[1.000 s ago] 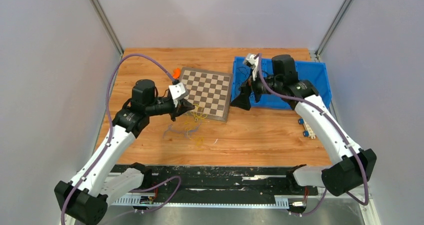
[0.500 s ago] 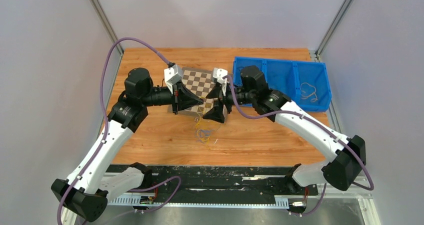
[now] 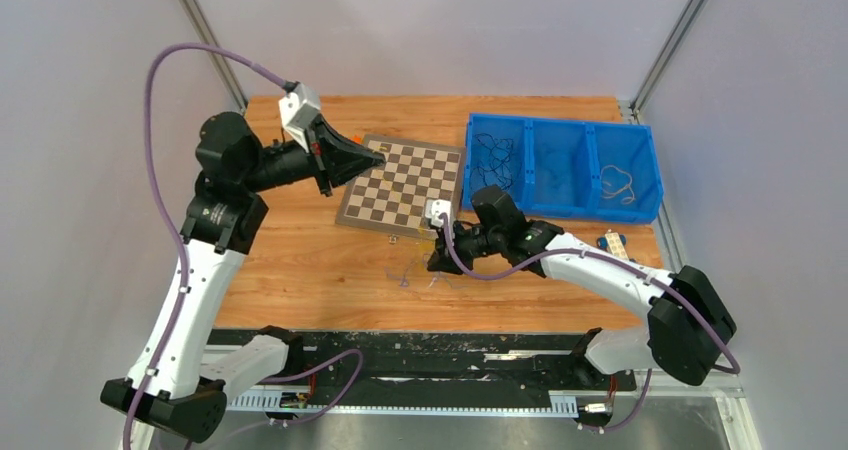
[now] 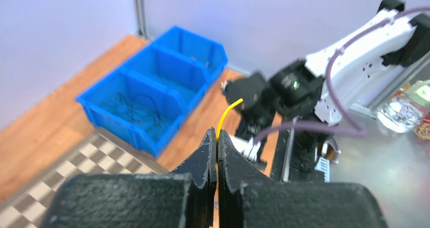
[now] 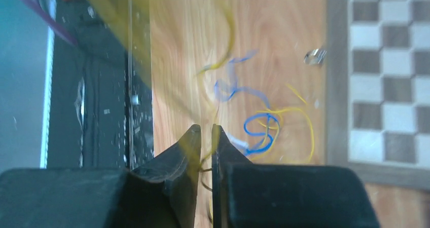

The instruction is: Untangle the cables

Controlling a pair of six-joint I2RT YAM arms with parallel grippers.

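The cables' loose tangle (image 3: 412, 268) of yellow and blue strands lies on the wood just in front of the chessboard; the right wrist view shows its loops (image 5: 263, 126). My left gripper (image 3: 378, 157) is raised over the board's far left corner. It is shut on a yellow cable (image 4: 225, 114) that pokes out past its tips (image 4: 217, 137). My right gripper (image 3: 434, 262) is low at the tangle's right side. Its jaws (image 5: 207, 131) stand almost together, with thin yellow strands caught in the slim gap between them.
A chessboard (image 3: 405, 185) lies mid-table. Behind it on the right stands a blue bin (image 3: 560, 130), with black cables (image 3: 495, 155) in its left compartment and a pale cable (image 3: 618, 183) in its right one. Small parts (image 3: 612, 242) lie near the right edge.
The left arm rose with its jaws shut. The right arm came from the bin down to the tangle and its jaws closed from wide open.
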